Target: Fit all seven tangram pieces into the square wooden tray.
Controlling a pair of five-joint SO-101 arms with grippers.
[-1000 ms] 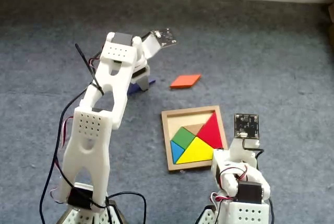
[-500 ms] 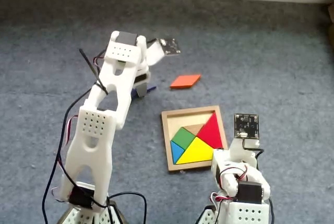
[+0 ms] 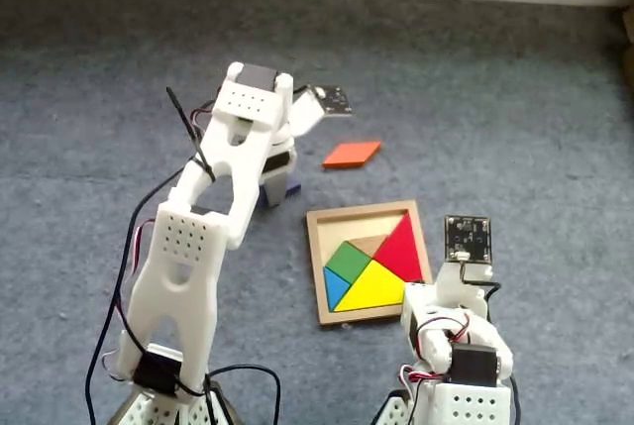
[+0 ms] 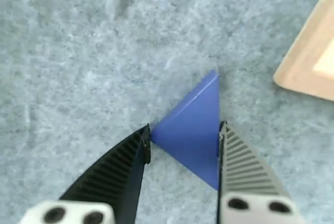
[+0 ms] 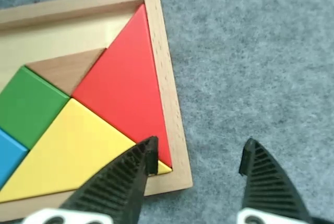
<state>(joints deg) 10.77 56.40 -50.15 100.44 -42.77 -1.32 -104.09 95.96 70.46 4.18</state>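
step: five pieces are in the tray (image 3: 314, 268), namely red (image 3: 401, 247), yellow (image 3: 371, 288), green (image 3: 348, 261), light blue (image 3: 335, 288) and a little wood-coloured triangle (image 3: 370, 244). Two are out on the carpet, so I'd call this the pickup of piece six.

left gripper (image 4: 183, 130): closed down to the width of the dark blue triangle (image 4: 195, 130), one finger on each side of it. Looks like a proper pinch. Can't tell if the piece is off the carpet or just resting on it.

blue triangle spot: about 10 o'clock from the tray, just beside it, tucked under the left arm's wrist in the high view.

orange piece (image 3: 352, 154): roughly 12 o'clock from the tray, lying flat, nothing touching it.

right gripper (image 5: 198, 153): spread wide, holding nothing, hanging over the tray's 5 o'clock corner, right by the tip of the red triangle.

gap in tray: bare wood runs along the 12 o'clock edge and down the 9 o'clock side.

next move, my guess: carry the blue one toward 4 o'clock over the rim, then rotate it so its edges match the gap before letting go. Tight fit, so a slight twist would probably leave it perched on a neighbour.
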